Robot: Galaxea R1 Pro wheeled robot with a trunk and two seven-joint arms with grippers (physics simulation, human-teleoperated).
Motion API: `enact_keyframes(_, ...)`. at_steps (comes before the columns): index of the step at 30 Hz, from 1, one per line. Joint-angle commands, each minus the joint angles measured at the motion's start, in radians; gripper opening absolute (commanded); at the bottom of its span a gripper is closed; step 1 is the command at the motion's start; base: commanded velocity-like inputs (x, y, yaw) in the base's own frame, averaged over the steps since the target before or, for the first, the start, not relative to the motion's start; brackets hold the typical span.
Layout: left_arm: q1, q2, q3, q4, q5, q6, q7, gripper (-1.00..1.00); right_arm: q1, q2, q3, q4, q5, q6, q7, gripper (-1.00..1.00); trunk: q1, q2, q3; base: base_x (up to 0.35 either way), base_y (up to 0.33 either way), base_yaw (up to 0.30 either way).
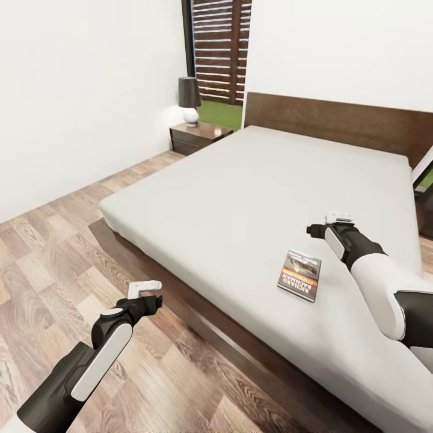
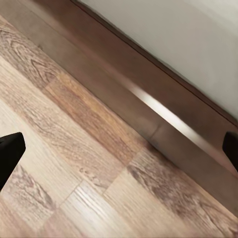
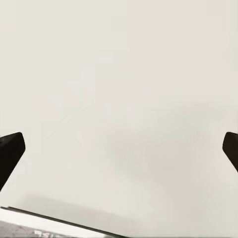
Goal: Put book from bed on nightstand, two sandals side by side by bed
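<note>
On the bed (image 1: 252, 180), near its foot-side edge, lies the book (image 1: 299, 275), flat and untouched. The right gripper (image 1: 338, 218) hangs just beyond it, jaws wide, likely lining up a pickup. The left gripper (image 1: 146, 291), also wide, idles beside the bed over the floor (image 1: 42, 252). The nightstand (image 1: 198, 136) by the headboard bears a lamp (image 1: 189, 99).
</note>
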Motion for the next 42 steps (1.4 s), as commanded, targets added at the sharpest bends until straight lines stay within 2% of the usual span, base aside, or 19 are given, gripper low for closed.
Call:
enact_keyframes(1,-0.001,0.001,-0.002,-0.001,0.009,0.0,0.01,1.0,0.0,0.001,0.0,-0.002,-0.008,0.006,-0.005,1.0,0.0,0.0,-0.002,0.0,0.0,0.0)
enact_keyframes(3,-0.001,0.001,-0.002,-0.001,0.009,0.0,0.01,1.0,0.0,0.002,-0.001,-0.001,-0.008,0.013,-0.006,1.0,0.0,0.0,-0.006,0.0,0.0,0.0)
enact_keyframes(4,-0.001,0.0,-0.003,-0.001,0.009,0.0,0.01,1.0,0.0,0.006,-0.001,0.001,-0.008,0.049,-0.009,1.0,0.0,0.0,-0.007,0.0,0.0,0.0)
enact_keyframes(6,-0.001,0.0,-0.003,-0.001,0.009,0.0,0.011,1.0,0.0,0.007,-0.001,0.0,-0.008,0.075,-0.014,1.0,0.0,0.0,-0.01,0.0,0.0,0.0)
enact_keyframes(7,-0.001,0.0,-0.003,-0.001,0.009,0.0,0.011,1.0,0.0,0.008,-0.001,-0.002,-0.008,0.119,-0.025,1.0,0.0,0.0,-0.012,0.0,0.0,0.0)
enact_keyframes(13,-0.002,0.0,-0.004,-0.001,0.009,0.0,0.01,1.0,0.0,0.009,-0.002,-0.003,-0.008,0.151,-0.033,1.0,0.0,0.0,-0.022,0.0,0.0,0.0)
enact_keyframes(30,-0.001,-0.001,-0.004,-0.001,0.009,0.0,0.01,1.0,0.0,0.008,-0.002,-0.003,-0.008,0.153,-0.032,1.0,0.0,0.0,-0.048,0.0,0.0,0.0)
enact_keyframes(42,-0.002,-0.001,-0.004,-0.001,0.009,0.0,0.01,1.0,0.0,0.007,-0.002,-0.004,-0.009,0.151,-0.031,1.0,0.042,-0.077,-0.087,0.0,0.0,0.0)
